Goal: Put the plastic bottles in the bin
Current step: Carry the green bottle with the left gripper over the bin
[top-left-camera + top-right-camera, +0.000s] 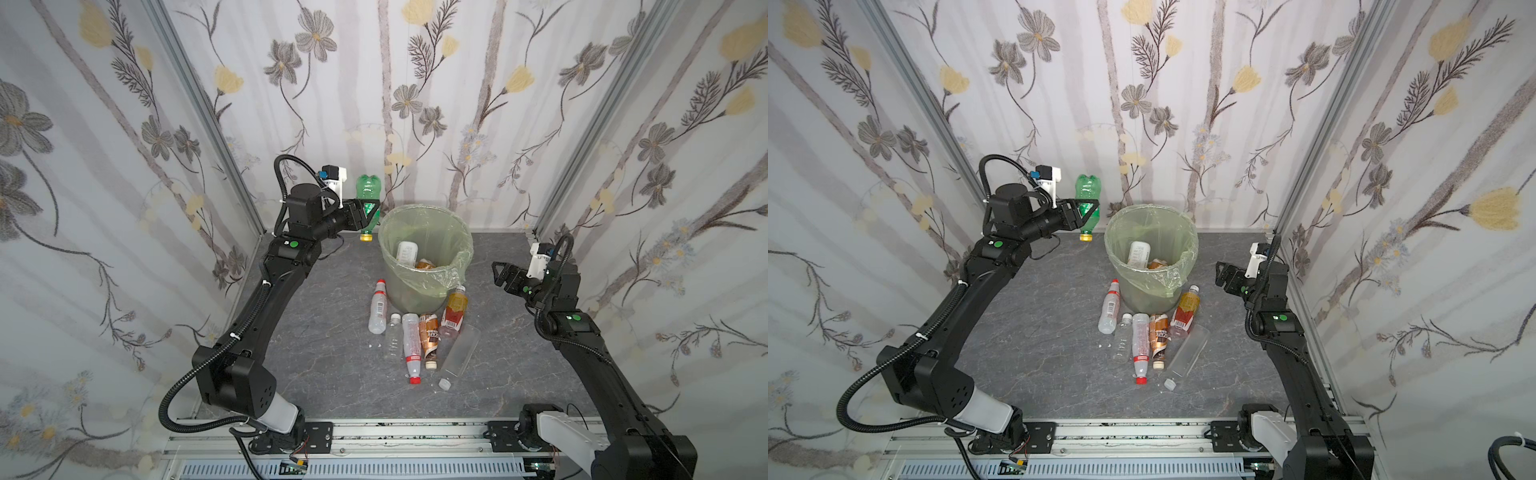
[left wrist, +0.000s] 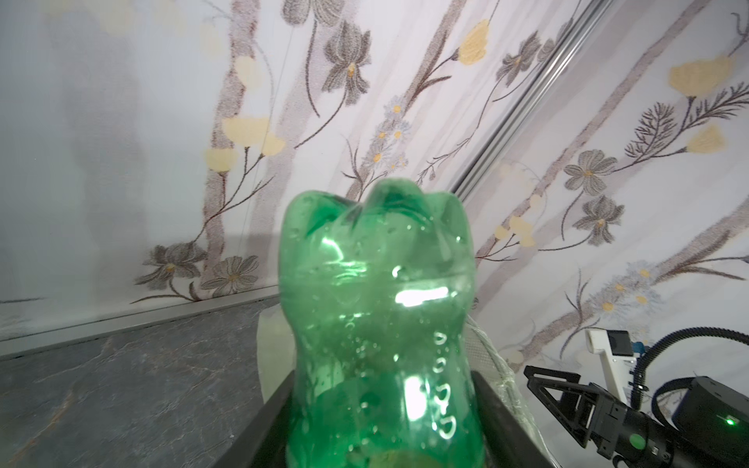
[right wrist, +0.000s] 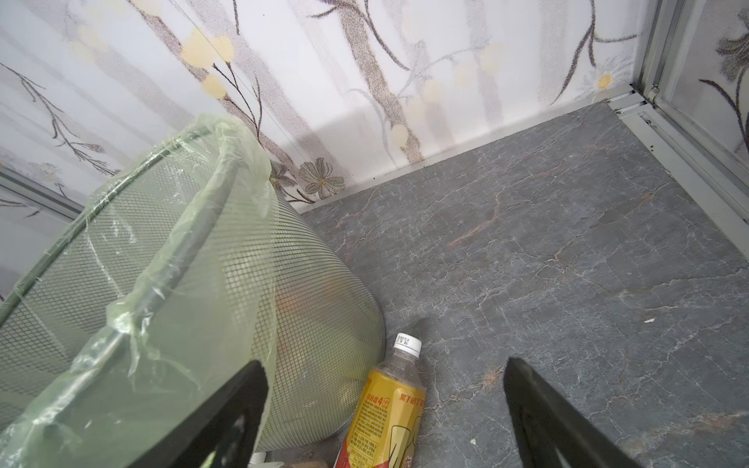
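Green bottle (image 1: 368, 189) — one, clear green with a yellow cap, held upside down off the desk (image 1: 324, 353). The left jaws pinch it across the body, so the base stands above them and the cap hangs below; both top views show this (image 1: 1088, 191). The left wrist view shows it close up (image 2: 377, 324) with a black finger on either side. It is just beside the far left rim of the bin (image 1: 397, 286), outside the opening. The bin stands upright, lined with a pale green bag, and holds a white-labelled bottle (image 1: 406, 251) and an amber bottle (image 1: 426, 264). Loose bottles (image 1: 411, 345) — six, lying in a cluster on the desk in front of the bin. Among them is a tea bottle (image 1: 454, 311), its white cap just beside the bin's foot (image 3: 316, 304). The right jaws are spread wide and empty, raised to the right of the bin, well apart from the green bottle. In the right wrist view the tea bottle (image 3: 385, 409) lies below them, untouched.
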### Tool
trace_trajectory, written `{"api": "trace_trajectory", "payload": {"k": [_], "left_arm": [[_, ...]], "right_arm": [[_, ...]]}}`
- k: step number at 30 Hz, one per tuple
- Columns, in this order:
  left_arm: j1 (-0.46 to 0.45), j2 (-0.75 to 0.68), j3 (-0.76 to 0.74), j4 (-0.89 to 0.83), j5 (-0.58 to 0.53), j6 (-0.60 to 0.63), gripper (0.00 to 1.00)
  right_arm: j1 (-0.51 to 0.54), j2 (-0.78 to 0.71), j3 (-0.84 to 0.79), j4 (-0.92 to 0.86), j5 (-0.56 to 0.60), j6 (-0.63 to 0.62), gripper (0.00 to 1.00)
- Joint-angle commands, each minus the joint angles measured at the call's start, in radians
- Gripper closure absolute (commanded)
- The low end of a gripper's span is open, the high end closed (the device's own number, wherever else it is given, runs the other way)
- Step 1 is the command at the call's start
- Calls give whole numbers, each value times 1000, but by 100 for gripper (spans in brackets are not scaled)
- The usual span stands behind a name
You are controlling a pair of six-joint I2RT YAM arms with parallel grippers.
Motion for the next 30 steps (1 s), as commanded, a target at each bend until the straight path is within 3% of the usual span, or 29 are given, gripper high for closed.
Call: {"api": "trace_trajectory", "payload": {"k": [1, 11, 24, 30], "left_arm": [[-23, 16, 34, 18, 58, -8, 41], [-145, 92, 93, 33, 39, 13, 42], [-206, 175, 101, 53, -10, -4, 42], [-223, 178, 71, 58, -91, -16, 41]], "right_arm": [[1, 5, -2, 54, -23, 11, 8], [1, 27, -5, 35, -46, 13, 8], [1, 20, -16, 10, -28, 5, 8], [1, 15, -19, -17, -12, -7, 8]]}}
